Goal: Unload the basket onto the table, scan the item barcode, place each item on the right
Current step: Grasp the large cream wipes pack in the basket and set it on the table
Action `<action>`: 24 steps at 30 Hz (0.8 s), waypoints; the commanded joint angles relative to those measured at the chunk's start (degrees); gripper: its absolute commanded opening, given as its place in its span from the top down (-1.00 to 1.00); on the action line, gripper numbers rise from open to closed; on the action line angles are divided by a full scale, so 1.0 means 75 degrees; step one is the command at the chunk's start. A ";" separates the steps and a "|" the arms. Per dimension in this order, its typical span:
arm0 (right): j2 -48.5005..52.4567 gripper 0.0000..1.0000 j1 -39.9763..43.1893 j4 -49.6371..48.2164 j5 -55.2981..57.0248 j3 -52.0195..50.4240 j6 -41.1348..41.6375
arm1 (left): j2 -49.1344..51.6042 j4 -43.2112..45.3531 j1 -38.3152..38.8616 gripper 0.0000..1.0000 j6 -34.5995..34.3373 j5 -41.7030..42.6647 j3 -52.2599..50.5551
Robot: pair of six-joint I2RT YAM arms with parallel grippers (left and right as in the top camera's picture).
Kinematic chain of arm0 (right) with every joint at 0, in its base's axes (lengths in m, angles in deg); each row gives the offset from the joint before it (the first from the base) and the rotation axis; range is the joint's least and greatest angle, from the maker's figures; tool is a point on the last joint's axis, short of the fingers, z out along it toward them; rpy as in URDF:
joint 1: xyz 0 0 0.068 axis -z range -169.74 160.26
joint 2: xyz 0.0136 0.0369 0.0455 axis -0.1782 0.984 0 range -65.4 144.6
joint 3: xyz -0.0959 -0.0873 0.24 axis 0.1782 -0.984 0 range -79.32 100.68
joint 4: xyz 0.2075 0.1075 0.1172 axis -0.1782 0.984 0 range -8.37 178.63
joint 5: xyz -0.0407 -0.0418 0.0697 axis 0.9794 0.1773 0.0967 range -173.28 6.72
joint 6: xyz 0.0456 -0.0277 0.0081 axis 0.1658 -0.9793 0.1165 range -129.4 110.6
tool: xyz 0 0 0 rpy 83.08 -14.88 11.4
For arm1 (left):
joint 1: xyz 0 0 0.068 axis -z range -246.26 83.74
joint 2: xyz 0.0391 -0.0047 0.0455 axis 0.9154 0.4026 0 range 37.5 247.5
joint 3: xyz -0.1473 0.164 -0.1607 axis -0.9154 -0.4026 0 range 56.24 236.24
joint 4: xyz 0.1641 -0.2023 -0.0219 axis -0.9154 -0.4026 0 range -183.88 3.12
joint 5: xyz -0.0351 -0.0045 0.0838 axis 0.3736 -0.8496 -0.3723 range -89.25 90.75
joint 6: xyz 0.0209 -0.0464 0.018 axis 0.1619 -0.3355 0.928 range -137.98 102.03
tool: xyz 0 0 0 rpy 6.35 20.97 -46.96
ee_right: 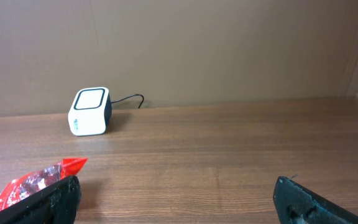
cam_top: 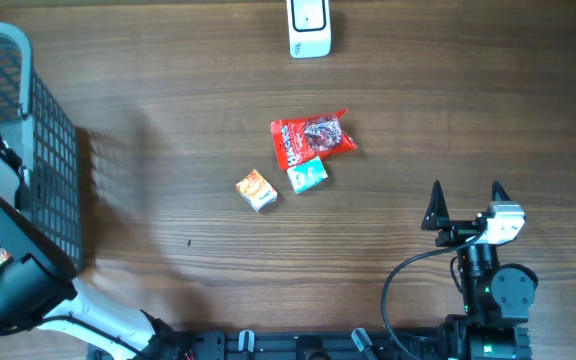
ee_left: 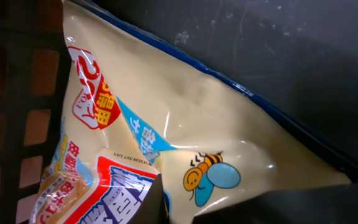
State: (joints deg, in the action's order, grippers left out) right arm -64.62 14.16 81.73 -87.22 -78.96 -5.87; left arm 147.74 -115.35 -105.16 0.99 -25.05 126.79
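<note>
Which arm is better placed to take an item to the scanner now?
Left. The left hand is shut, apparently on the cream packet in the basket. The right hand hangs open and empty, away from the red packet.

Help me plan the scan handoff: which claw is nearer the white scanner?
Right. The right claw, open, is at the table's near right, the scanner ahead and to its left. The left claw is down in the basket at the far left, farther off.
</note>
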 commanded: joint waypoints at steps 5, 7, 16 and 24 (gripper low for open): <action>-0.0047 -0.99 0.0017 -0.0017 0.0076 -0.0009 -0.0061 | -0.2672 0.0289 0.1411 0.92 -0.0799 -0.0117 0.0985; -0.0047 -1.00 0.0017 -0.0017 0.0079 -0.0009 -0.0061 | -0.3794 0.0606 0.1944 0.92 -0.1201 0.0560 0.1128; -0.0047 -0.99 0.0017 -0.0017 0.0079 -0.0009 -0.0061 | -0.6834 0.0449 0.4438 0.92 -0.4269 0.3203 0.1134; -0.0047 -0.99 0.0017 -0.0017 0.0079 -0.0009 -0.0061 | -0.4202 -0.2084 0.8174 0.92 -0.5217 0.4677 0.1081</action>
State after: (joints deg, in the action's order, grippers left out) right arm -64.62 14.16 81.70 -87.20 -78.96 -5.87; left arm 105.73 -126.94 -49.68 -36.39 12.20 135.03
